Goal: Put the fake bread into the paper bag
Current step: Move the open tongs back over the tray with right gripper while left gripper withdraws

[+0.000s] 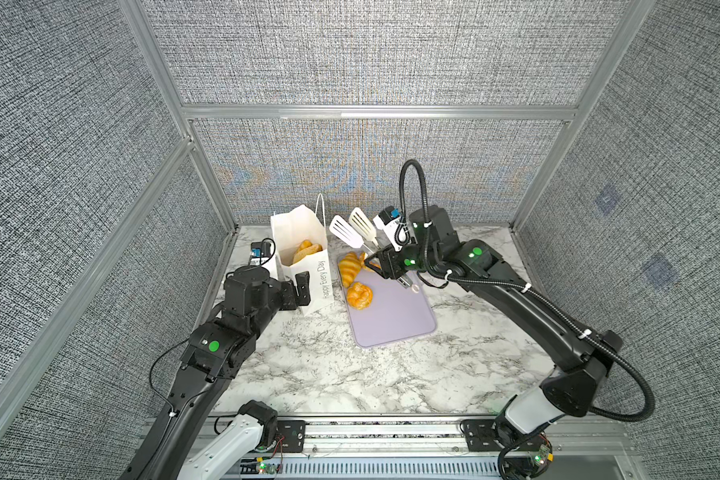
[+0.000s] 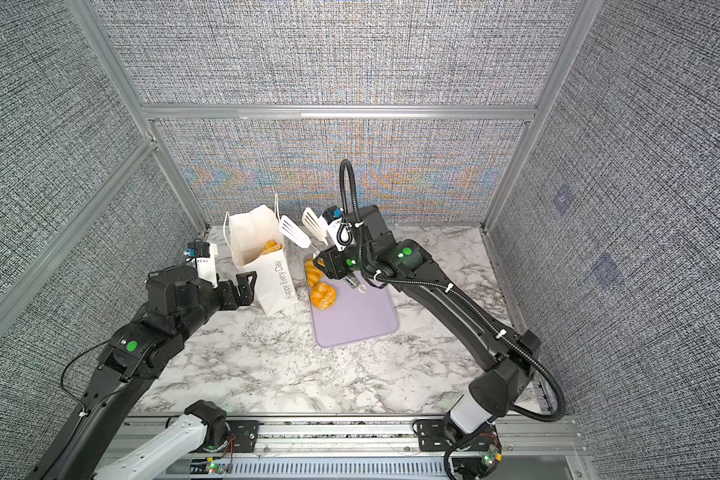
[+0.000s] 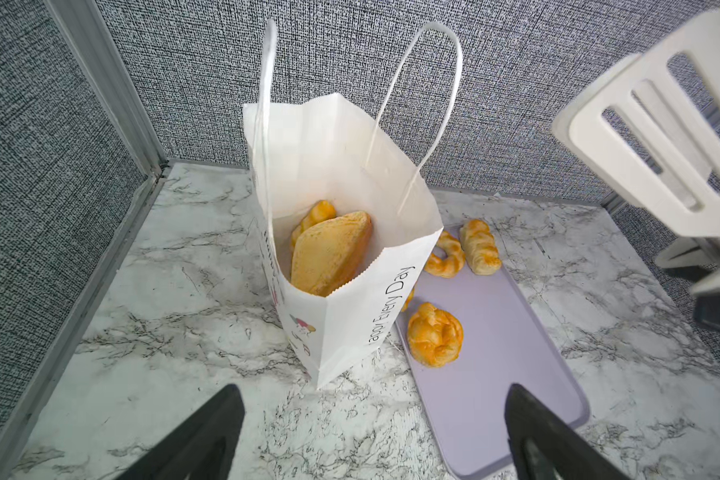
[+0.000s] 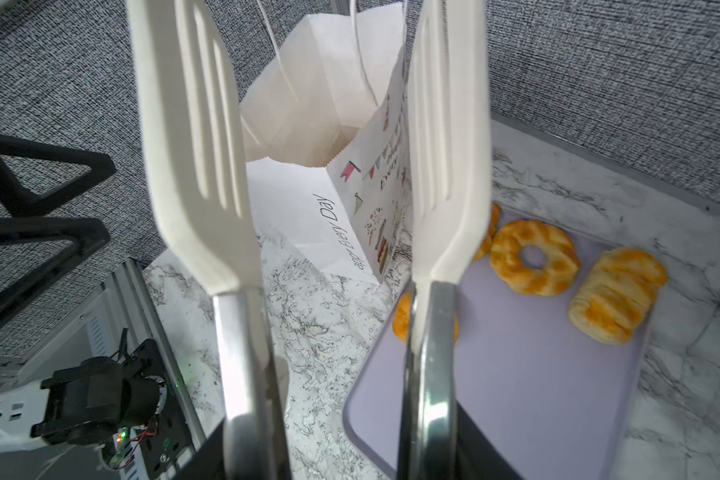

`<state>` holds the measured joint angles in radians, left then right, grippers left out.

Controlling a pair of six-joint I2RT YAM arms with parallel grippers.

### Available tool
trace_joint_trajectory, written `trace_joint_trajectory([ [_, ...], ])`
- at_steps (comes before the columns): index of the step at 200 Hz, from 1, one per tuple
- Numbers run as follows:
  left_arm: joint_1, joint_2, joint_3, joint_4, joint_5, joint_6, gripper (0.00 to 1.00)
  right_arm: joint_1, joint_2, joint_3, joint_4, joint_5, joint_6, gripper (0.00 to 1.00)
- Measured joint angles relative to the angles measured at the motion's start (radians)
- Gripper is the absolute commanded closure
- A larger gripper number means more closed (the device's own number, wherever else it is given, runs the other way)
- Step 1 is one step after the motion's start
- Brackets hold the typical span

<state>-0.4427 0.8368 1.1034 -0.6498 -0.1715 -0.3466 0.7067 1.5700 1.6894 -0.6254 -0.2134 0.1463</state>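
Presently, the paper bag [image 1: 323, 284] [image 3: 350, 324] stands upright and open-mouthed on the marble tabletop [image 1: 350, 374], its string handles raised. Inside the bag lie a paler tan triangular pastry [image 3: 329, 257] and, behind it, a golden croissant [image 3: 318, 212].

Just beside the bag, on its lettered side, lies the lavender tray [image 1: 395, 320] [image 3: 516, 365]. On it are four more pieces of fake bread. The swirl bun [image 1: 359, 295] [image 3: 434, 334] sits nearest the bag's front corner. A striped croissant [image 1: 350, 268] lies close against the bag's side, largely hidden by the bag in the left wrist view. Farther from the bag are the ring-shaped pastry [image 4: 532, 257] [image 3: 445, 255] and a striped roll [image 4: 616, 295] [image 3: 481, 247], which lie just beside each other.

The left gripper [image 3: 373, 388] hovers at the bag's opposite front corner with its fingers [image 3: 208, 432] spread wide, holding nothing and apart from the paper.

The right gripper [image 1: 385, 264] is above the far end of the tray from the bag's front and clamps the metal arms of white slotted tongs [image 1: 347, 231] [image 4: 196, 145]. The tongs' two heads stand apart, raised beside the bag's mouth on the tray side.
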Motion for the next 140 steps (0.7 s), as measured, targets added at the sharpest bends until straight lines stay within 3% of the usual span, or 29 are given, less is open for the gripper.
trace_joint_trajectory([
  [76,-0.043,-0.031,-0.081,0.034,0.016,-0.049,0.01,-0.038,-0.103,-0.25,-0.027,0.104,0.0,0.44],
  [140,-0.158,-0.032,-0.179,0.06,-0.022,-0.138,0.01,-0.04,-0.074,-0.409,-0.051,0.1,-0.092,0.42],
])
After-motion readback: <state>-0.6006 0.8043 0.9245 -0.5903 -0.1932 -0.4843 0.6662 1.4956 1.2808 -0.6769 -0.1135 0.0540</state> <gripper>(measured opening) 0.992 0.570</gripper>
